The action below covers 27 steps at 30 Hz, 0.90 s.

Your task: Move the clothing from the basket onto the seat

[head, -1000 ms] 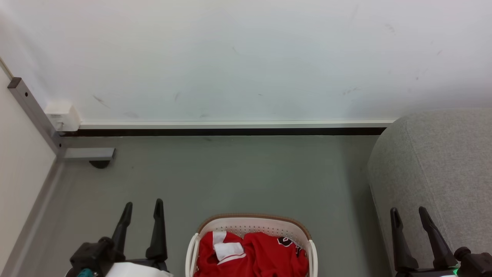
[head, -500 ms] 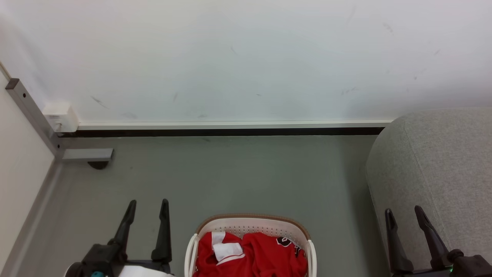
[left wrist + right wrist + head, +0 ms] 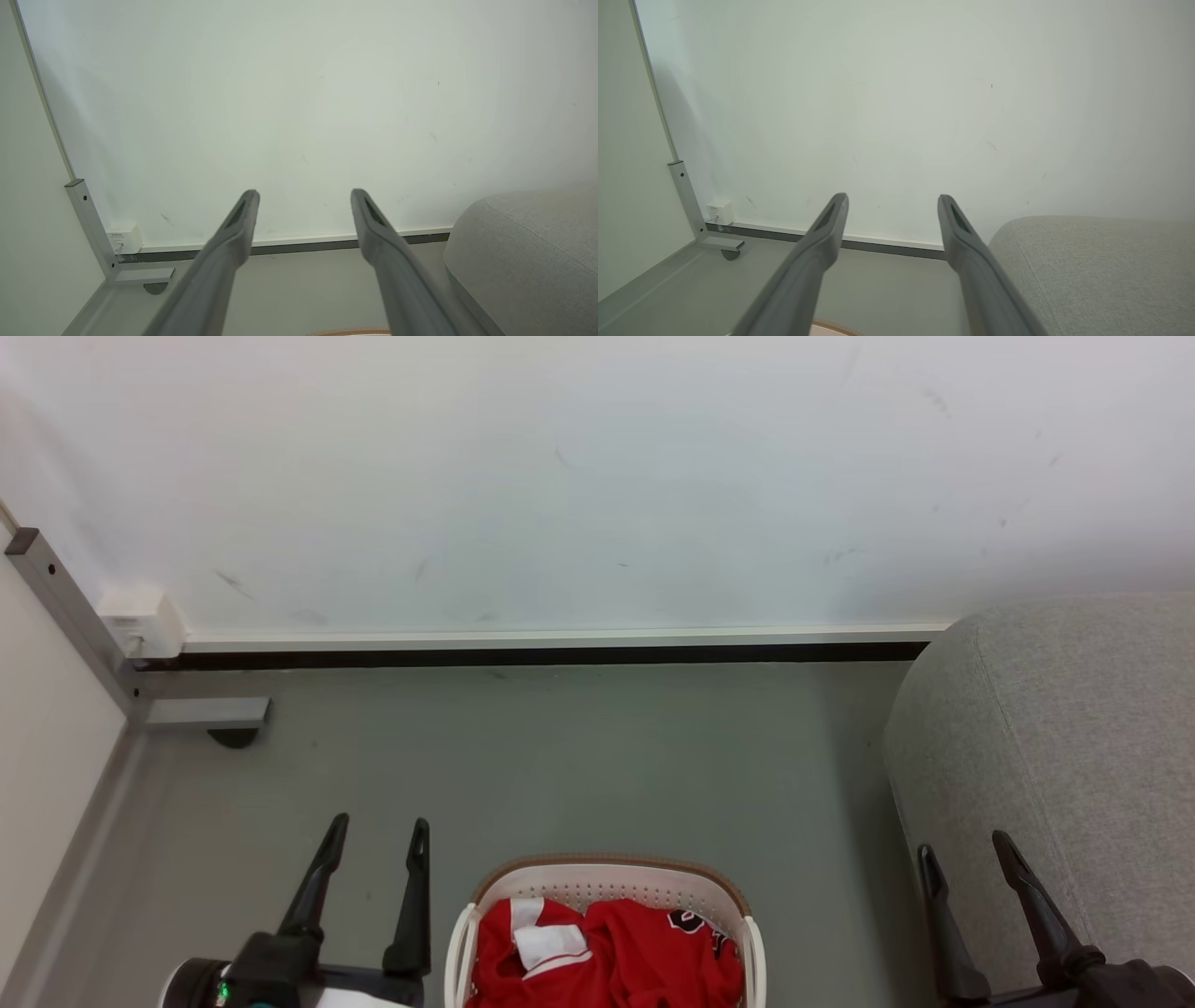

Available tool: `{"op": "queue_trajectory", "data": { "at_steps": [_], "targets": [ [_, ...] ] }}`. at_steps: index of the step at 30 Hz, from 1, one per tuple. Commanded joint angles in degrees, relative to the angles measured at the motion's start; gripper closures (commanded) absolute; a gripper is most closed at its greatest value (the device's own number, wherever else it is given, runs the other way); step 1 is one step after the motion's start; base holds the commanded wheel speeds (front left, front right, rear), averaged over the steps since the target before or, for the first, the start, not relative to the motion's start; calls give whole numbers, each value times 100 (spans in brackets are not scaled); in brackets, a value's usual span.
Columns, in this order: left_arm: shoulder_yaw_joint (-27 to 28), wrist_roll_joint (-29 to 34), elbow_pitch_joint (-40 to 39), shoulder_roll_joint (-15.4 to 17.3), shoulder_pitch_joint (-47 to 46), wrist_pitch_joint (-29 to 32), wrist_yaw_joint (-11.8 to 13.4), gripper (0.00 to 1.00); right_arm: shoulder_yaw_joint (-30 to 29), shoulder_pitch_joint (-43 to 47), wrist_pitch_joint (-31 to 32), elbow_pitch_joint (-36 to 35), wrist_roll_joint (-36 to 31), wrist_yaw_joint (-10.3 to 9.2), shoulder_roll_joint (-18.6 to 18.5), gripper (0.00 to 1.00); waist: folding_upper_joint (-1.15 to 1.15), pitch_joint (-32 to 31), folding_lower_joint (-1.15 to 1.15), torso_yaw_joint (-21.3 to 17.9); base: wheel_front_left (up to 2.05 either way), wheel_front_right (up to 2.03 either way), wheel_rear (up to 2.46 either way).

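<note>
Head view, clothing: the red clothing (image 3: 644,957) is lying bunched inside the basket (image 3: 607,882), with a white cuff (image 3: 546,943) and a black logo (image 3: 691,921) showing on top.
Head view, basket: the white perforated basket with its brown rim is sitting on the grey floor (image 3: 560,756) at the bottom edge, between the two claws, and the frame is cutting off its near part.
Head view, sofa: the light-grey sofa (image 3: 1074,728) is taking up the right side, with a strip of floor lying between it and the basket.
Head view, left claw: the left claw (image 3: 381,821) is hovering just left of the basket, its two dark fingers standing apart and gripping nothing.
Head view, right claw: the right claw (image 3: 963,843) is hanging in front of the sofa's rounded side, right of the basket, with its fingers spread and empty.
Head view, background: a white wall (image 3: 597,476) is rising behind the floor, and a grey metal post (image 3: 65,607) with a caster (image 3: 233,737) is standing at the left.
Left wrist view: the left claw's fingers are pointing toward the wall with a wide gap between them. The sofa's corner is showing at the lower right and a sliver of the basket's brown rim is peeking in at the bottom edge.
Right wrist view: the right claw's fingers are likewise standing wide apart and pointing at the wall. The sofa is lying just to their right, and a bit of the basket's rim is showing at the bottom.
</note>
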Motion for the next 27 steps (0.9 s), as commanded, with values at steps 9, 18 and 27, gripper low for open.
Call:
{"op": "queue_trajectory", "data": {
  "at_steps": [9,18,27],
  "targets": [
    [24,99,5,19,74,-18,-11,0,-16,86,-34,-37,-1,-12,-2,0,0,4,0,-10,0,0,0],
    [11,9,28,2,30,-18,-9,0,-57,37,-34,-41,149,-12,-3,0,0,55,0,-56,0,0,0],
    [-16,-117,84,-13,-152,-18,-76,0,-137,-154,-34,-115,370,-12,-1,0,0,305,0,-331,0,0,0]
  ]
}}
